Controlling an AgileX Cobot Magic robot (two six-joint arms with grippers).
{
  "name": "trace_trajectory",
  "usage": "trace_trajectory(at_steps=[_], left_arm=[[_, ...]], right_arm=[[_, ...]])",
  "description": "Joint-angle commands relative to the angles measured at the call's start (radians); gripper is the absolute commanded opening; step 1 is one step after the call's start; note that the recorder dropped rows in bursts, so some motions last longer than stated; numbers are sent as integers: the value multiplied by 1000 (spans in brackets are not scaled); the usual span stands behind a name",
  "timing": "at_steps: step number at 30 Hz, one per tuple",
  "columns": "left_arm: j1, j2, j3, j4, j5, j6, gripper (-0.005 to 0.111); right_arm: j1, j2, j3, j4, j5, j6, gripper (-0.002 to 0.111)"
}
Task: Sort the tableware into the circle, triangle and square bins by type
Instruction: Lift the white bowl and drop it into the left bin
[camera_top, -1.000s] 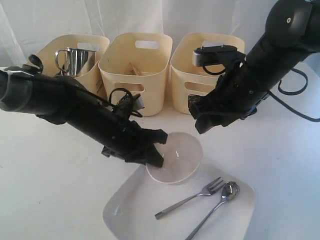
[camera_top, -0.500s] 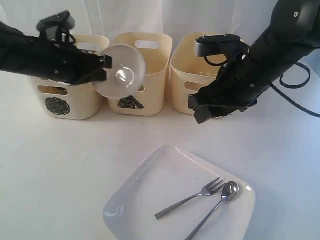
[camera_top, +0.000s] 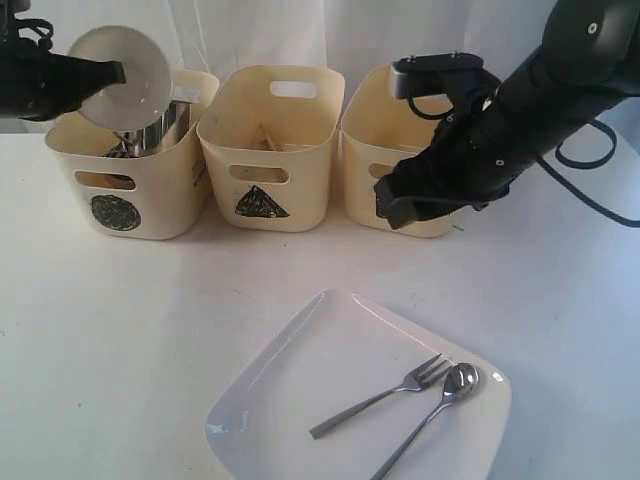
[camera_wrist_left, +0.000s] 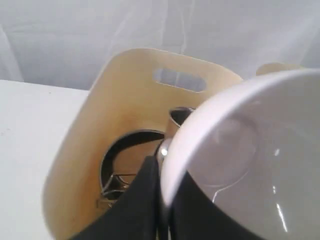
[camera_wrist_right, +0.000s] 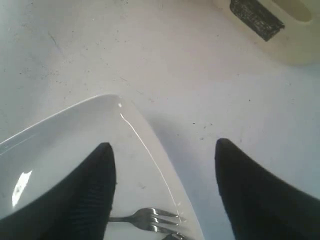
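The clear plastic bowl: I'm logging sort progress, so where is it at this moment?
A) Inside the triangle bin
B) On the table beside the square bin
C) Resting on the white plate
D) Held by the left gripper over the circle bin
D: the left gripper pinches the rim of the clear plastic bowl, which hangs tilted above the circle bin.

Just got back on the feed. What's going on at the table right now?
The left gripper is shut on the rim of the clear plastic bowl, holding it tilted above the circle bin, which already has a steel mug inside. The right gripper hangs open and empty over the table near a corner of the white plate. A fork and a spoon lie on that plate, not yet sorted.
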Motion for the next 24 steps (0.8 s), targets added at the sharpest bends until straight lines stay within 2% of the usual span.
trace_trajectory(at_steps=[1, 12, 24], left_arm=[[13, 44, -52, -11, -88, 3, 0], [13, 259, -333, 49, -160, 3, 0], [13, 471, -554, 91, -238, -7, 0]], right_arm=[[0, -9, -2, -8, -26, 5, 55], [0, -9, -2, -8, -28, 5, 55], [0, -9, -2, -9, -36, 5, 55]])
